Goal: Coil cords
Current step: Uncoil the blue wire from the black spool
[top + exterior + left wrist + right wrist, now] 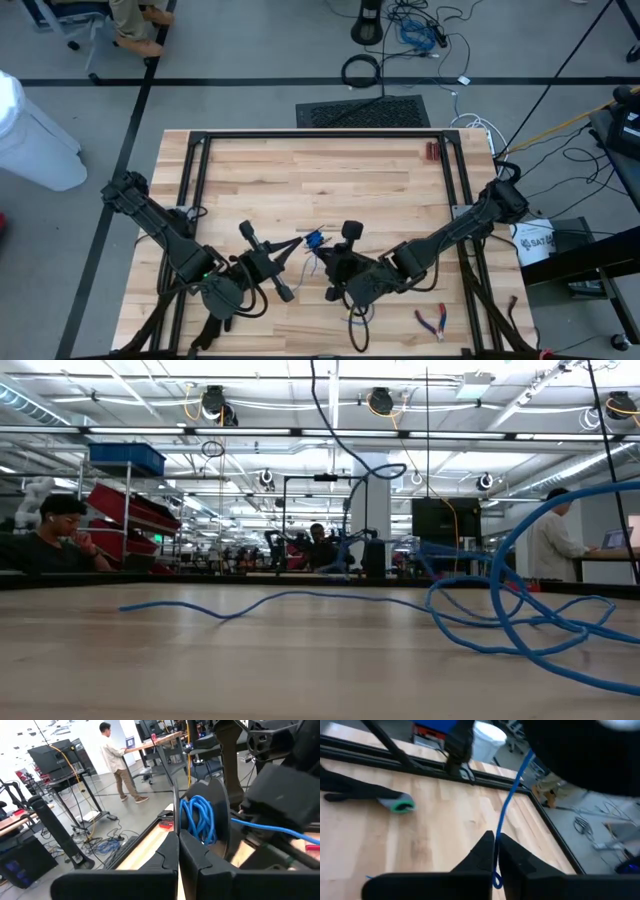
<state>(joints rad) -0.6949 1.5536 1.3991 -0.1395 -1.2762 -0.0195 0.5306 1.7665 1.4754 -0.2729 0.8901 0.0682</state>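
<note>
Pinching the thin blue cord (512, 795) between its closed dark fingers, your right gripper (495, 851) keeps the strand taut, probably so it can feed onto the coil. Your left gripper (178, 851) sits fully shut just beside it, holding a thin dark edge that seems to belong to the round black spool (216, 815) wound with blue loops. Loose cord trails across the pale wooden table (330, 175); the red-handled pliers (433, 321) lie apart.
</note>
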